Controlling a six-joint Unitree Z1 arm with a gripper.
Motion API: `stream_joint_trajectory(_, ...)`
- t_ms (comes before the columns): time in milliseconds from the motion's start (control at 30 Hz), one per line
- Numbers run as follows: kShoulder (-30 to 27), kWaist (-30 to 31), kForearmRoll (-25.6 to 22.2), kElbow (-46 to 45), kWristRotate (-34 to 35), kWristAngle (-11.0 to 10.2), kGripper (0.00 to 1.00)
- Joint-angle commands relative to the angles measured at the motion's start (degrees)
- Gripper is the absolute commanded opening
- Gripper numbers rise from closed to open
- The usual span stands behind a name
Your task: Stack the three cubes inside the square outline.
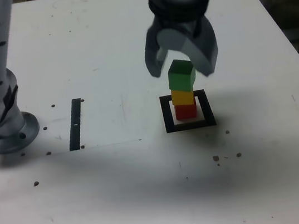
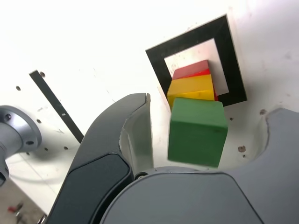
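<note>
The three cubes stand in one column: the red cube [image 1: 185,111] at the bottom, the yellow cube [image 1: 183,97] on it, the green cube [image 1: 181,76] on top. The column rests on the pale centre of the square outline [image 1: 167,115]. My gripper [image 1: 182,67] hangs open over the stack, its fingers on either side of the green cube and apart from it. The wrist view looks down on the green cube [image 2: 197,131], with the yellow cube [image 2: 191,86] and red cube [image 2: 191,70] below it inside the square outline [image 2: 159,56]. One finger [image 2: 135,121] stands clear of the green cube's side.
A narrow black strip [image 1: 75,124] lies on the white table, toward the exterior view's left of the stack. The arm's grey base [image 1: 1,120] stands at the far left edge. Small dark specks dot the table's near part.
</note>
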State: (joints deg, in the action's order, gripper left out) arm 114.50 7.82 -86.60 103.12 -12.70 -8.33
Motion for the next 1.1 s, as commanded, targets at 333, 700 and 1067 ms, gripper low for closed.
stream_joint_trajectory(333,-11.9,-2.1,4.5,-10.3,0.7,-1.7,1.0)
stream_joint_trajectory(700,-22.6,-5.2,8.3,-26.1,1.0,-1.8,1.0)
stream_joint_trajectory(1067,-30.9,-6.7,13.2,-40.0,3.0,-0.1,0.99)
